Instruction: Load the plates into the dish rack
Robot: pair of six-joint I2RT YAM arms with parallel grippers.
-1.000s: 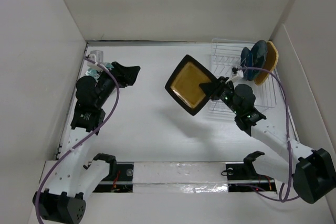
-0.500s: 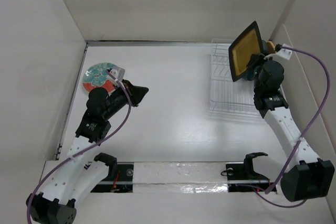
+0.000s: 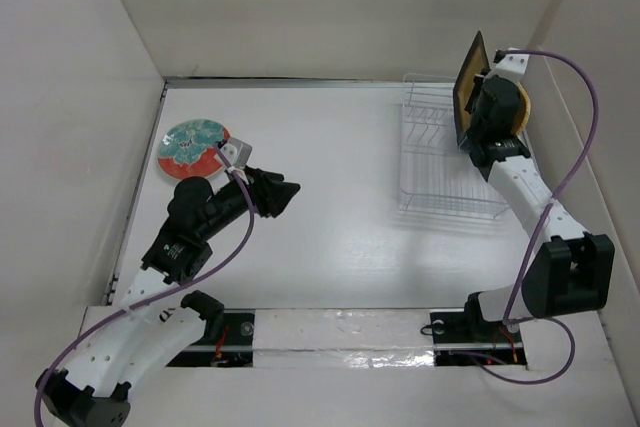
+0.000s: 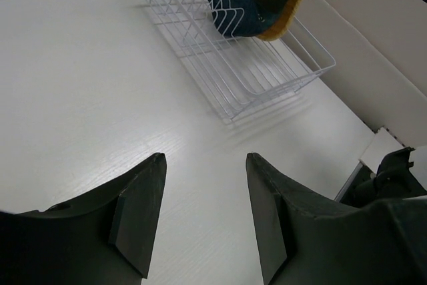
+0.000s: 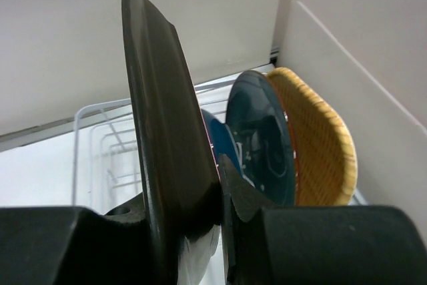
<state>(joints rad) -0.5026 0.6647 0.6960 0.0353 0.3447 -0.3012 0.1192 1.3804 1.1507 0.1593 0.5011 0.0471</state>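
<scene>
Mustard-faced and black-rimmed, the square plate (image 3: 467, 82) had just been turned up on edge. We saw it hang over the far end of the white wire dish rack (image 3: 440, 182), which sat on the white surface (image 3: 340, 157) along its right edge, by the far right corner. The right gripper (image 5: 190, 215) was clamped on the plate's lower rim, one finger on each face. Just beside it in the rack stood the orange rounded-square plate (image 5: 320, 145) and a dark blue plate (image 5: 261, 131), with a third bluish plate (image 5: 215, 139) partly hidden behind the held one. We judged the square plate lined up with a slot but not yet lowered, so the fourth load was nearly done. The red-rimmed floral plate (image 3: 190, 145) lay flat near the far left corner, not yet picked up. The left gripper (image 4: 203, 215) hovered over the left middle of the surface, jaws partly apart and holding nothing. A second earlier the square plate had shown its face over the surface just left of the rack; the right arm (image 3: 525, 187) had since swung it to the far end and stood it upright. The left arm (image 3: 200, 217), which had covered the floral plate, had pulled back toward the centre, leaving it uncovered.
</scene>
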